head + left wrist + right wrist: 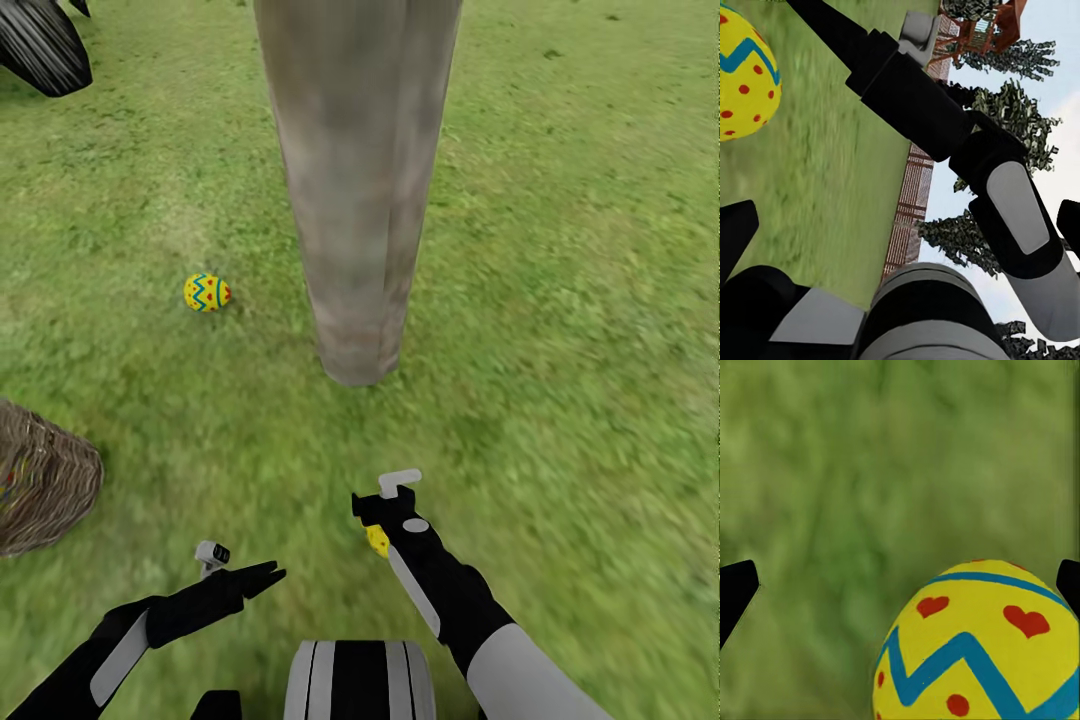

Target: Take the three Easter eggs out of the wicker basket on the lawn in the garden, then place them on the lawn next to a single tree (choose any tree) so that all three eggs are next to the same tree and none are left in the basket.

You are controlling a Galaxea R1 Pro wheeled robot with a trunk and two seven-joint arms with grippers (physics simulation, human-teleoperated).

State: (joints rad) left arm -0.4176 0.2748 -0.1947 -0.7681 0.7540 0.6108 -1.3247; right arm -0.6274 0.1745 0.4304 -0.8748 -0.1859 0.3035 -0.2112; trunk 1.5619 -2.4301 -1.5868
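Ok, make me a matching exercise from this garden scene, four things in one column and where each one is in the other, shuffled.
Things:
1. Easter egg on the lawn
2. wicker basket
3. tree trunk
4. right gripper

Places or states:
A. at the head view's left edge, partly cut off
B. open and empty above the grass, near a yellow egg
C. standing upright in the middle of the head view
D. lying on the grass to the left of the trunk

Pairs: 1-D, 2-A, 3-C, 4-B
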